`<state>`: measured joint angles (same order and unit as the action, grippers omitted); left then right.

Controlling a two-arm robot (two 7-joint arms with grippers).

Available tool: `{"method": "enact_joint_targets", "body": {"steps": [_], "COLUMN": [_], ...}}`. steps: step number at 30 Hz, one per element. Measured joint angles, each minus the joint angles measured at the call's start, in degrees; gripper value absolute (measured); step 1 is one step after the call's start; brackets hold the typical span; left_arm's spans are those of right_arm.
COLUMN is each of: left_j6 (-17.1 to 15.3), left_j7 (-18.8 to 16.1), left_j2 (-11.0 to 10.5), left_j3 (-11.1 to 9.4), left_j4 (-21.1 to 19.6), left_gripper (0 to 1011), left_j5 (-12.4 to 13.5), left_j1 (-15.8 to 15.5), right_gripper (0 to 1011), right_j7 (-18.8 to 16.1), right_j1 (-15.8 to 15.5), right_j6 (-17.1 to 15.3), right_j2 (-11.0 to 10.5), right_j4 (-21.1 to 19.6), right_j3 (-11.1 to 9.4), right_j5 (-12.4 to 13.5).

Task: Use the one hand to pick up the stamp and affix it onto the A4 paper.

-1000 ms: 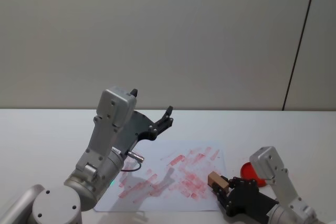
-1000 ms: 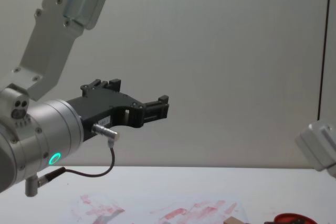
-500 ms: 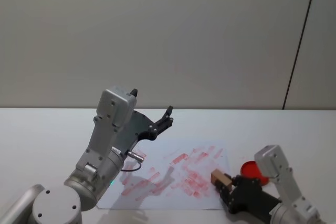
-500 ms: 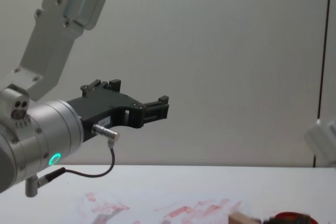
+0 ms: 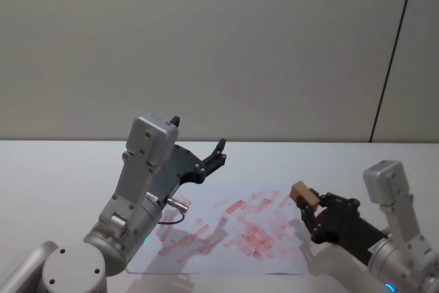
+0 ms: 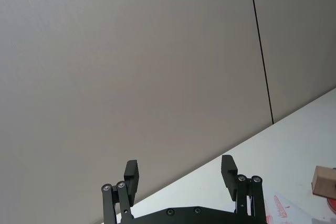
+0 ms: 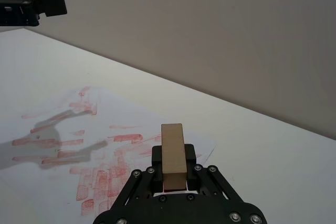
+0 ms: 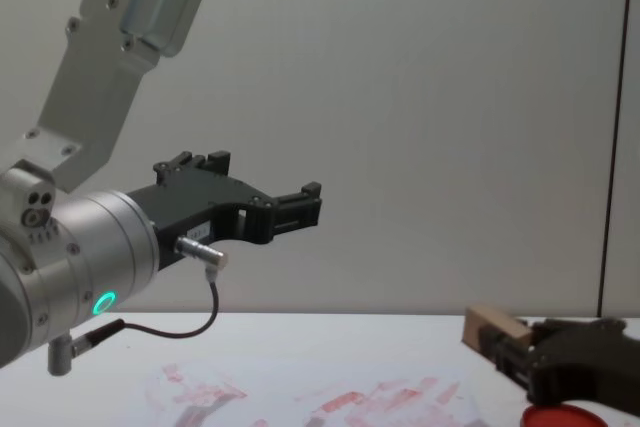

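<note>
My right gripper (image 5: 310,209) is shut on the stamp (image 5: 304,195), a light tan wooden block. It holds the block tilted in the air over the right edge of the A4 paper (image 5: 226,232), which lies flat and is covered in red prints. In the right wrist view the stamp (image 7: 173,148) stands upright between the black fingers, with the paper (image 7: 63,129) below and beyond it. The chest view shows the stamp (image 8: 493,329) lifted off the table. My left gripper (image 5: 197,138) hangs open and idle, high over the paper's left part.
A round red ink pad (image 8: 560,415) sits on the white table just under and right of my right gripper. The big silver left arm (image 8: 70,267) with its green light fills the left side. A plain grey wall stands behind the table.
My right gripper has lifted the stamp off the paper and carried it up and to the right. The left arm has not moved.
</note>
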<state>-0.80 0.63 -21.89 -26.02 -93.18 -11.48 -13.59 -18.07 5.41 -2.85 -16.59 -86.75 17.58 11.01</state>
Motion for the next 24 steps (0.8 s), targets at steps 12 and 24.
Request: {"method": "enact_joint_targets", "body": {"steps": [12, 24], "left_j6": [0.00, 0.00], "left_j7": [0.00, 0.00], "left_j2": [0.00, 0.00], "left_j3": [0.00, 0.00], "left_j4": [0.00, 0.00], "left_gripper": [1002, 1002], "left_j5": [0.00, 0.00], "left_j1": [0.00, 0.00], "right_gripper": [217, 217], "right_j7": [1.01, 0.74], "right_j1": [-0.55, -0.63], "right_j6": [-1.02, -2.70], "right_j2": [-1.88, -2.99], "right_j4": [-0.69, 1.24], "right_j3": [-1.58, -2.30], "right_j5": [0.44, -0.76]}}
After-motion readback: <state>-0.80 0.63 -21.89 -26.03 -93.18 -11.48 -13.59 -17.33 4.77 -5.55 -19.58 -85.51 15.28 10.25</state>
